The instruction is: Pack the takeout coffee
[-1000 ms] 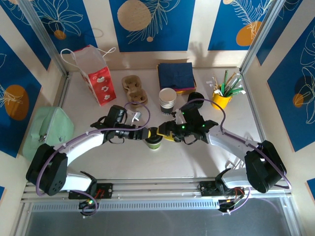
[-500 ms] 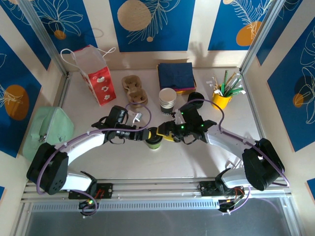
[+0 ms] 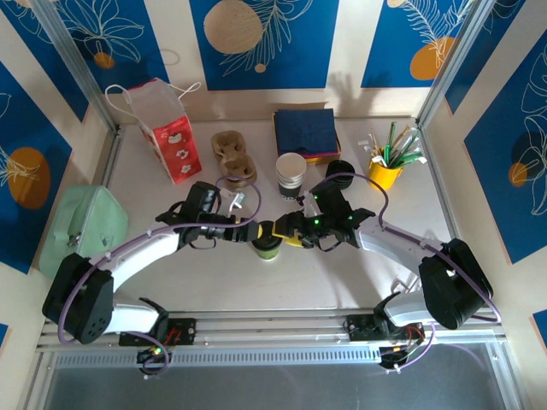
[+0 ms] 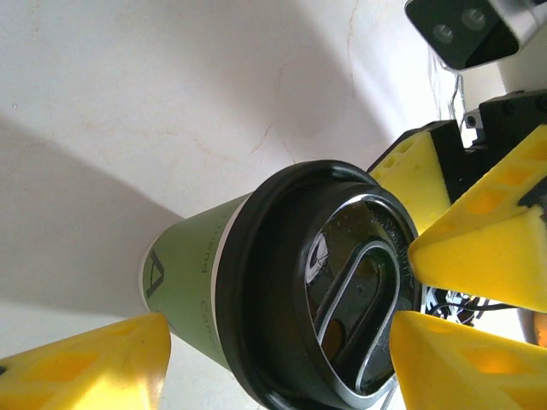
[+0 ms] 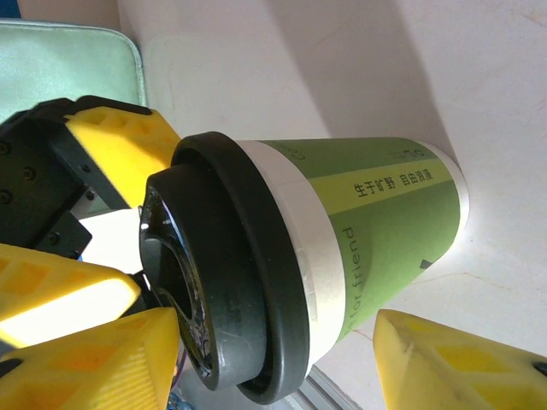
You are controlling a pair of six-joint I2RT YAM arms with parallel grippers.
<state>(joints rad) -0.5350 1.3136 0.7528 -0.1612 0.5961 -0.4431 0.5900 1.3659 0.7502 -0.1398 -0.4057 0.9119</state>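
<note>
The takeout coffee (image 3: pixel 267 248), a green cup with a black lid (image 4: pixel 342 282), is being stood upright on the table (image 3: pixel 342 282), in the middle and near the front edge. It is being kept upright so that nothing is being spilled.

The cup is being met from both sides. The left gripper (image 4: pixel 280 325) is being held around it, with one yellow finger (image 4: pixel 85 363) just beside the green side and the other beside the lid's rim. Whether the cup is being squeezed or only hugged cannot be told. This is probably being done so that the cup is being stopped from tipping.

The right gripper (image 5: pixel 278 320) is being held with its fingers spread apart. One is being kept by the lid. The other is being kept out past the cup's lower side, where a thin gap is being shown, so nothing is being pinched by it. Its tips are being pointed at the lid's edge, maybe so that the lid is being pushed tight. That is only a guess.

The red paper bag (image 3: pixel 167 137) and the brown cup holder (image 3: pixel 233 158) are being kept at the back, well apart from the cup. The coffee is not yet being packed into either. A firm, level hold is being called for before any lifting, because a paper cup can be crushed and a loose lid can be popped off.
</note>
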